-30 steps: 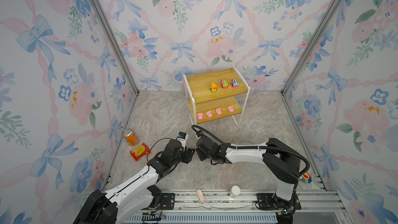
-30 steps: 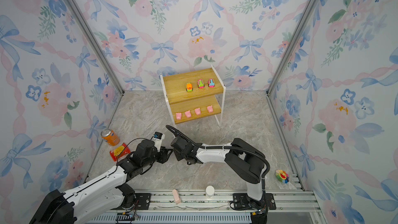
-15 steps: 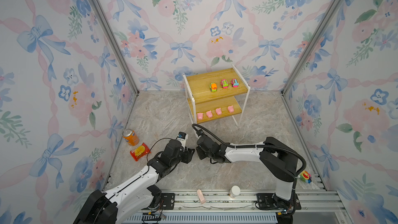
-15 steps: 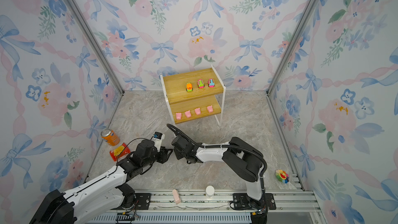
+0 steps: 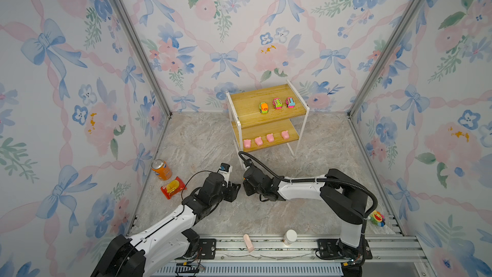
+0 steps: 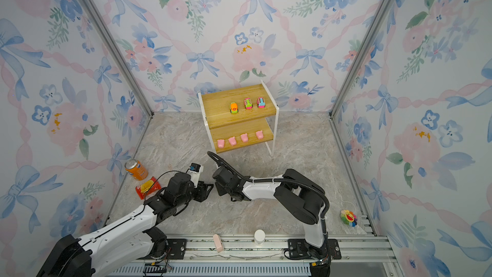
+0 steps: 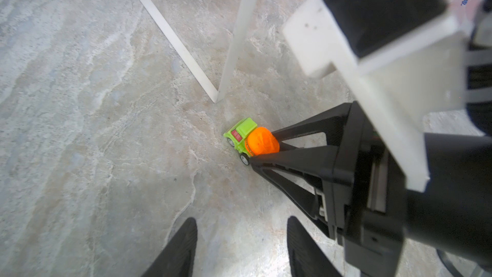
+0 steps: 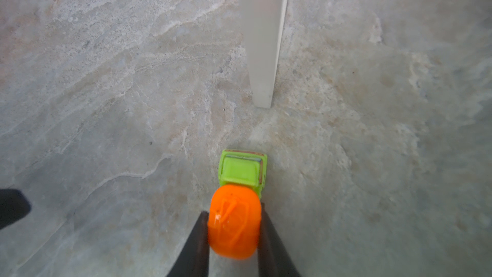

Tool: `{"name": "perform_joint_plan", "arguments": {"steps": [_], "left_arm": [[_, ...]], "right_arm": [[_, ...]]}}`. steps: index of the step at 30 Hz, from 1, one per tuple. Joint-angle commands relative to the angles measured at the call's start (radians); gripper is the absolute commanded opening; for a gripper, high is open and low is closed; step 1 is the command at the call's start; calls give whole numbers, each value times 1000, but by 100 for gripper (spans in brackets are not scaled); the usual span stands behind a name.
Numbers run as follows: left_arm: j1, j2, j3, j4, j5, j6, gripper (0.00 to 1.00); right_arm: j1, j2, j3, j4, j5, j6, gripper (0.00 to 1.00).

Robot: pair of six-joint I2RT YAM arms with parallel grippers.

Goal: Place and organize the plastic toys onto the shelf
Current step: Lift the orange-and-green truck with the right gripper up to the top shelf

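The shelf stands at the back, with three cars on its top board and several pink pigs in a row on its lower board. Another orange-and-green car sits on the floor just in front of a white shelf leg. My right gripper is shut on its orange dome, low over the floor; the left wrist view shows the same car and right gripper. In both top views the car is hidden under that gripper. My left gripper is open and empty, close beside it.
An orange soda can and a red snack bag lie at the left wall. A flower-shaped toy lies at the front right. A white bottle and a pink block rest on the front rail.
My right gripper's jaws have closed onto the orange-and-green car on the floor. The left arm and gripper have not moved.
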Motion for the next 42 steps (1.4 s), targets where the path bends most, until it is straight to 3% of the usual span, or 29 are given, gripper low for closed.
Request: {"name": "perform_joint_plan", "arguments": {"steps": [1,10,21,32,37,42], "left_arm": [[9,-8,-16,-16,0,-4,55],[9,-21,-21,-17,1,-3,55],[11,-26,-21,-15,2,-3,55],[14,-21,-20,-3,21,2,55],[14,-26,-24,5,29,2,55],[14,-22,-25,16,44,2,55]], "right_arm": [[-11,10,-18,-34,-6,4,24],[-3,-68,-11,-138,-53,-19,21],[44,-289,119,-474,-73,-89,21],[46,-466,450,-772,-30,-183,21],[10,-465,632,-814,64,-246,22],[-61,-409,804,-795,83,-304,22]]}}
